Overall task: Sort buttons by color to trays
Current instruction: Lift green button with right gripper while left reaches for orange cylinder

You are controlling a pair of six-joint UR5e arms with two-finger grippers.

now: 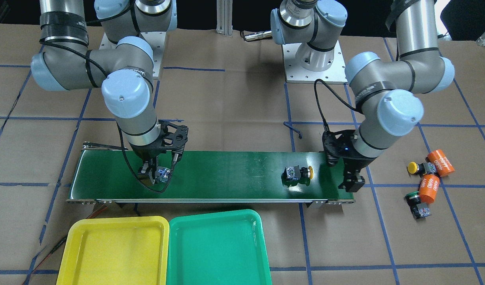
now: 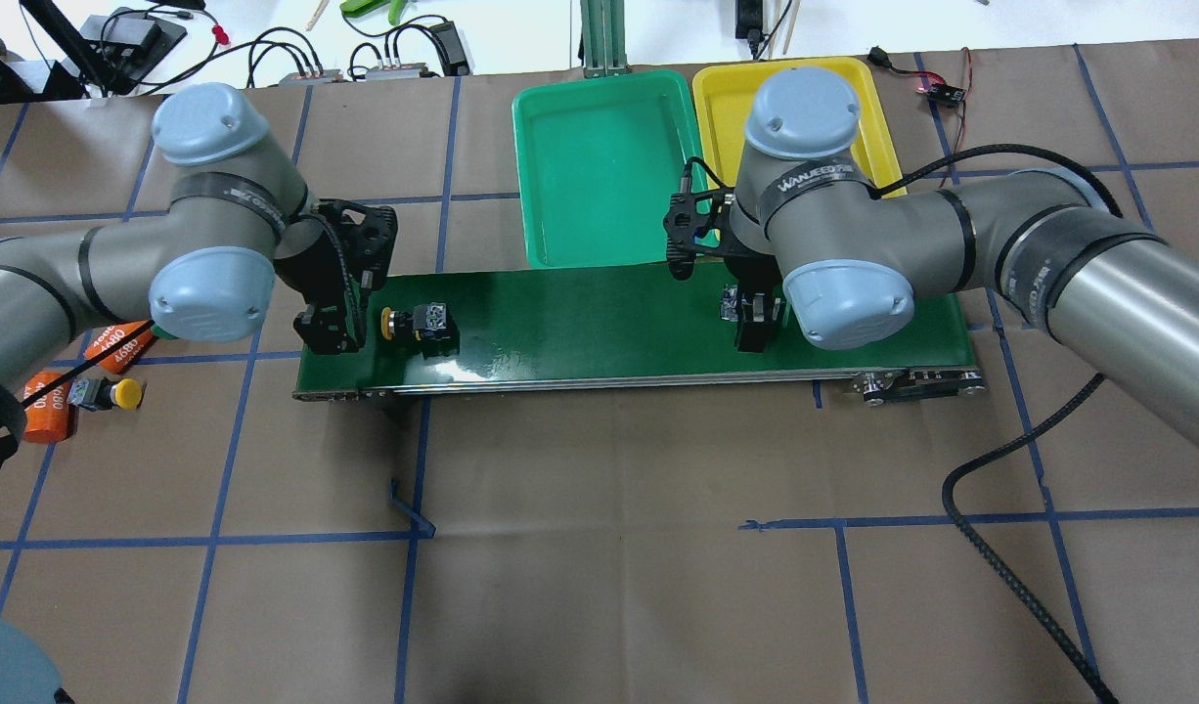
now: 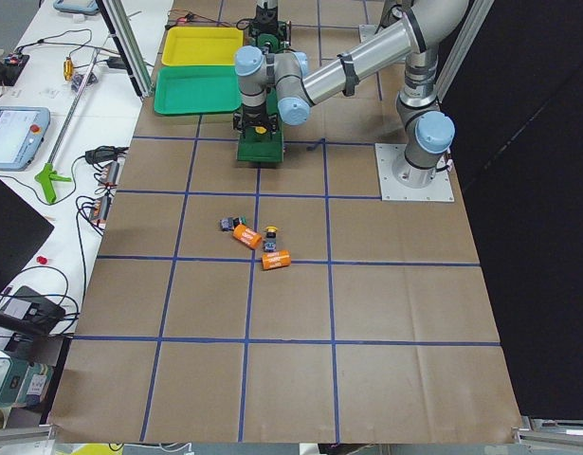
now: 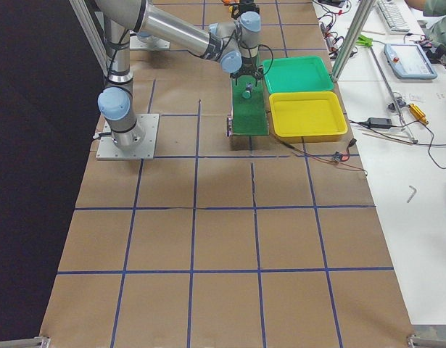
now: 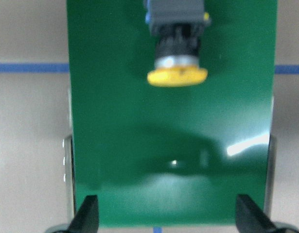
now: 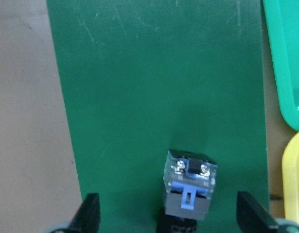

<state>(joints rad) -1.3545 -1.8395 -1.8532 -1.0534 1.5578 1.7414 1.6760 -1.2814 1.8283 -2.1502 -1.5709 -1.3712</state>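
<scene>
The right gripper (image 6: 169, 217) has its fingers spread wide astride a button (image 6: 189, 187), cap hidden, touching neither side, toward the belt's (image 1: 226, 174) end nearest the yellow tray (image 1: 84, 241). The left gripper (image 5: 168, 217), also spread, hovers at the opposite end, with a yellow-capped button (image 5: 178, 53) lying on its side just ahead.

A dark green belt (image 4: 252, 119) lies in the upper middle of the frame. Just right of it are two trays side by side, the yellow tray (image 4: 308, 116) nearer and the green tray (image 4: 298, 75) beyond. The near arm (image 4: 175, 32) reaches from the upper left over the belt's far part. Blue lines cross the brown-papered table (image 4: 223, 246).
</scene>
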